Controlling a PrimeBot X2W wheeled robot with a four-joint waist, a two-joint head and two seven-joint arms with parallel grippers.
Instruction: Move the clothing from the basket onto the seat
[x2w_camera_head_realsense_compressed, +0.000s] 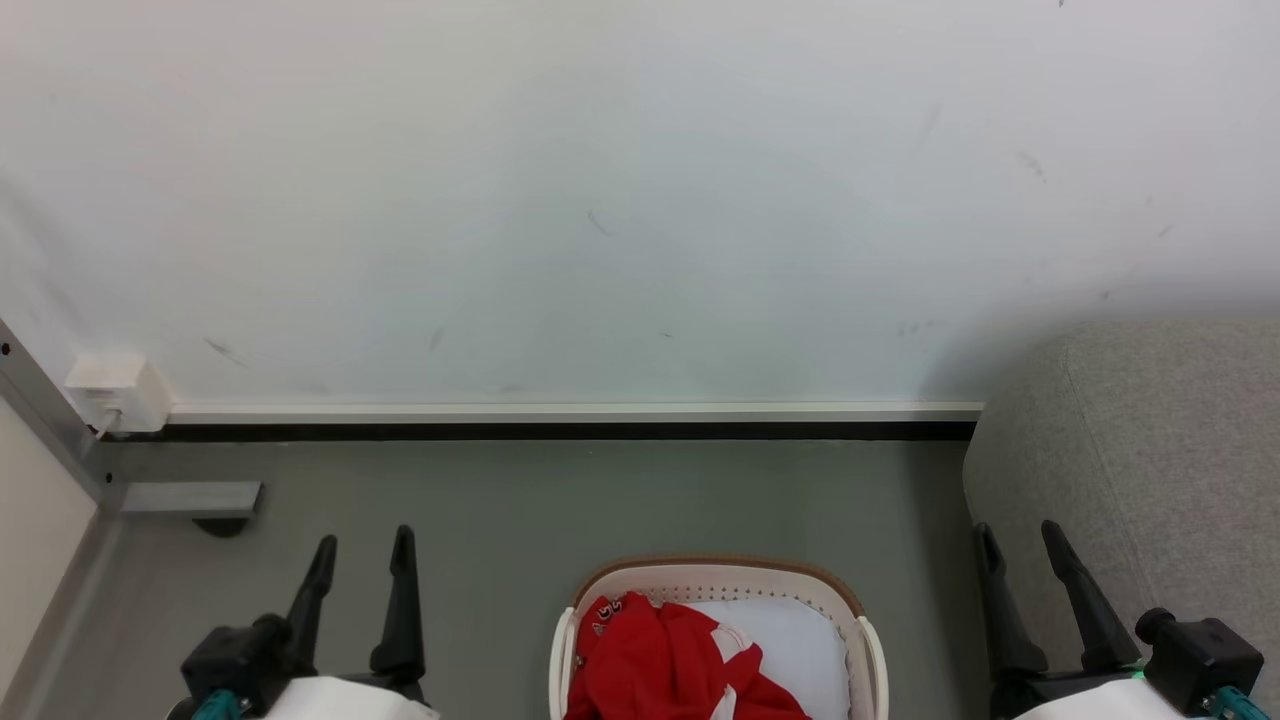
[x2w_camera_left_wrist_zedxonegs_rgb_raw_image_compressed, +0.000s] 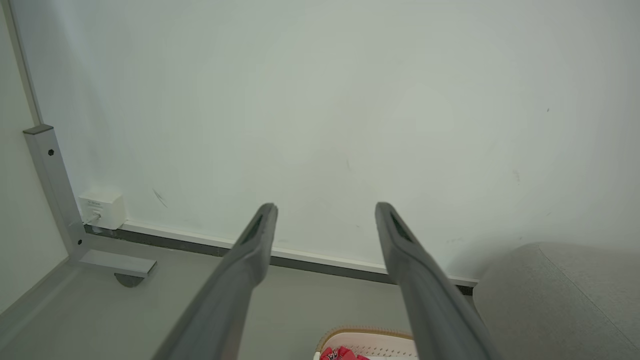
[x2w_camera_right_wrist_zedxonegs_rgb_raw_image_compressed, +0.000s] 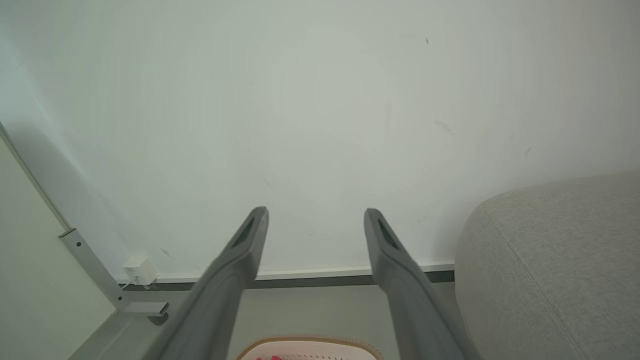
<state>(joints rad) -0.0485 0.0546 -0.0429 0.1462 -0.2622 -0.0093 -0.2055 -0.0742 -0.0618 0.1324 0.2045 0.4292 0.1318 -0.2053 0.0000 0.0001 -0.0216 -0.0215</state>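
Note:
The red clothing (x2w_camera_head_realsense_compressed: 670, 665) with white trim lies bunched in the left part of the cream basket (x2w_camera_head_realsense_compressed: 868, 640), on the floor at the bottom centre of the head view. A pale cloth (x2w_camera_head_realsense_compressed: 790, 635) lies beside it in the basket. The grey seat (x2w_camera_head_realsense_compressed: 1150, 470) rises at the right. My left gripper (x2w_camera_head_realsense_compressed: 362, 545) stands open to the left of the basket, nothing between its fingers. My right gripper (x2w_camera_head_realsense_compressed: 1020, 535) is open too, in front of the seat's left part. The wrist views catch the basket rim (x2w_camera_left_wrist_zedxonegs_rgb_raw_image_compressed: 367, 334) (x2w_camera_right_wrist_zedxonegs_rgb_raw_image_compressed: 310, 344), a scrap of red clothing (x2w_camera_left_wrist_zedxonegs_rgb_raw_image_compressed: 342, 354) and the seat (x2w_camera_left_wrist_zedxonegs_rgb_raw_image_compressed: 560, 300) (x2w_camera_right_wrist_zedxonegs_rgb_raw_image_compressed: 550, 270).
A white wall with a skirting strip (x2w_camera_head_realsense_compressed: 570, 412) faces me beyond the grey floor (x2w_camera_head_realsense_compressed: 600, 500). At the far left stand a grey metal frame leg (x2w_camera_head_realsense_compressed: 190, 497) and a small white socket box (x2w_camera_head_realsense_compressed: 115, 390).

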